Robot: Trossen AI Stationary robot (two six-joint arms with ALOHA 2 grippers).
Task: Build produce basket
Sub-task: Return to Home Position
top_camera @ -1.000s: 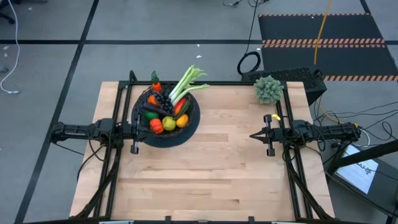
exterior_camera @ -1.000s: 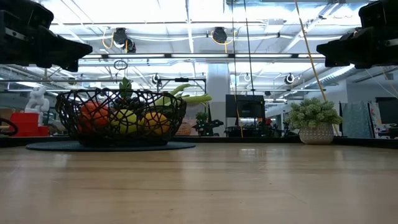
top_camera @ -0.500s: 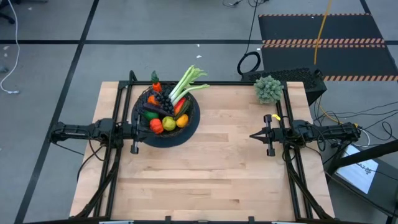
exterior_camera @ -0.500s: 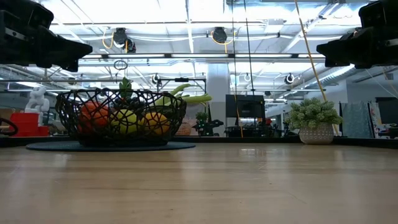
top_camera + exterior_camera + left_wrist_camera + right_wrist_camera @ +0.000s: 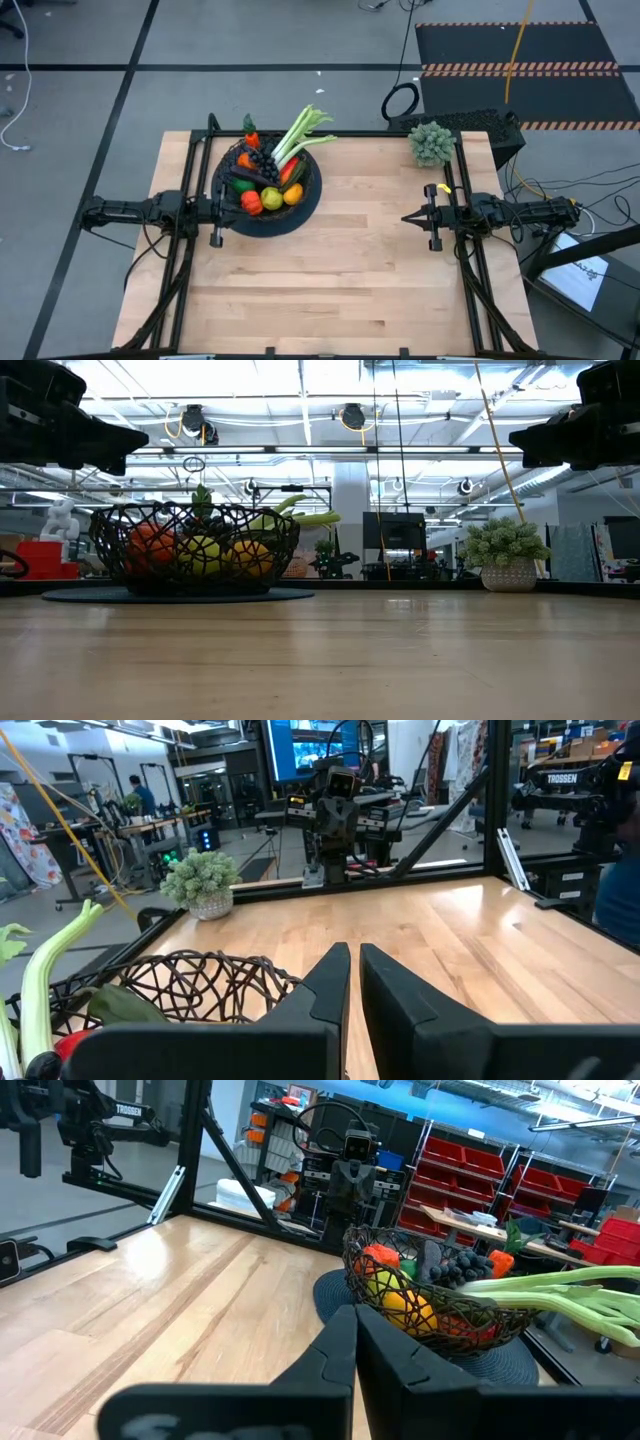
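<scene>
The basket, a round black wire-mesh bowl, stands on a dark round mat at the table's far left. The produce fills it: oranges, a lemon, dark grapes and a carrot. A long pale-green leafy stalk juts out over its far rim. My left gripper hangs shut and level above the basket's left rim, touching nothing. My right gripper hangs shut and level at the table's right, pointing toward the basket, well apart from it.
A grey-green frilly clump in a pale pot stands at the far right corner. Black frame rails run along the table's left and right sides. Bare wood spreads across the middle and near side.
</scene>
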